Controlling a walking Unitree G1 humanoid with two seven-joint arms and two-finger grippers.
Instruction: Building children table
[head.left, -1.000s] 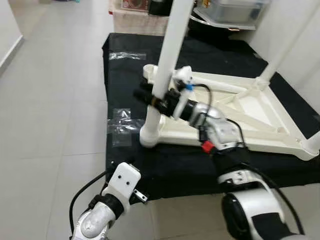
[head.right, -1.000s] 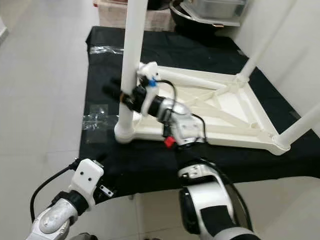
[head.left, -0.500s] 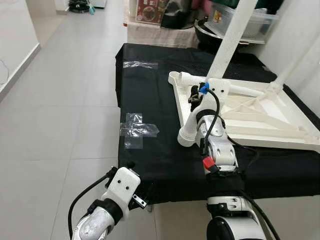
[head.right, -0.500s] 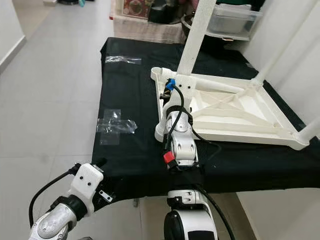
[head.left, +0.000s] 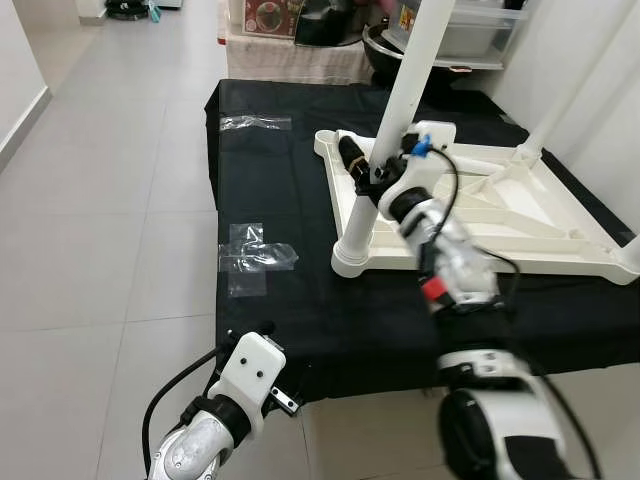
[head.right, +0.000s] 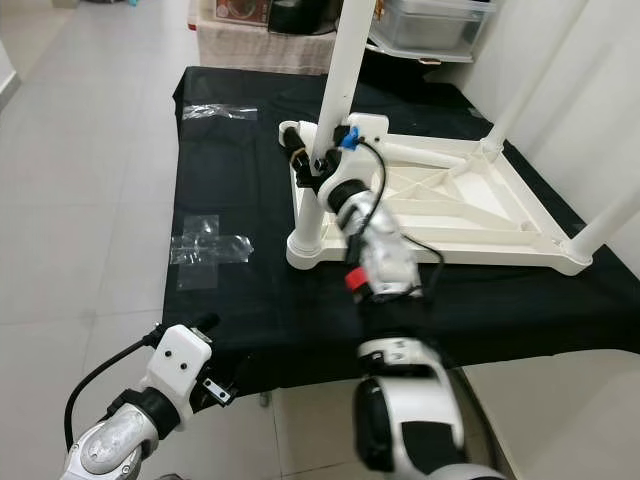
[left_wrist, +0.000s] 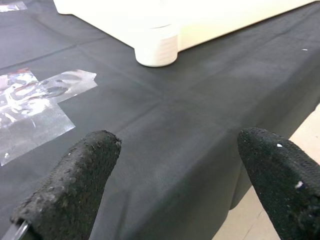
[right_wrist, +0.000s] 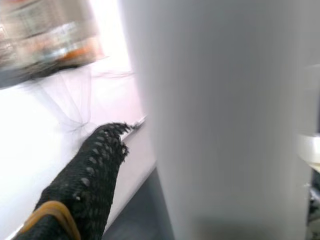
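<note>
Smooth white plastic, faintly glossy: upturned children table (head.left: 480, 215), leg (head.left: 395, 120). Matt black cloth over bench (head.left: 290, 330). Crinkled clear shiny tape (head.left: 255, 258). Rough black pimpled rubber: left claw fingers (left_wrist: 75, 187). Glossy pale floor tiles (head.left: 100, 250).

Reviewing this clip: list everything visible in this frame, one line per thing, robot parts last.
Children's table: one, white, upside down on the black cloth.
Table leg: one, white, tilted, held at the near left corner.
Fitted legs: two, white, far and right corners.
Black cloth: one, covering the platform.
Clear tape: patches, on the cloth's left side.
Storage box: one, clear, behind the platform.
Right pincer: black, around the tilted leg.
Left pincer: black, open, at the cloth's near edge.
</note>
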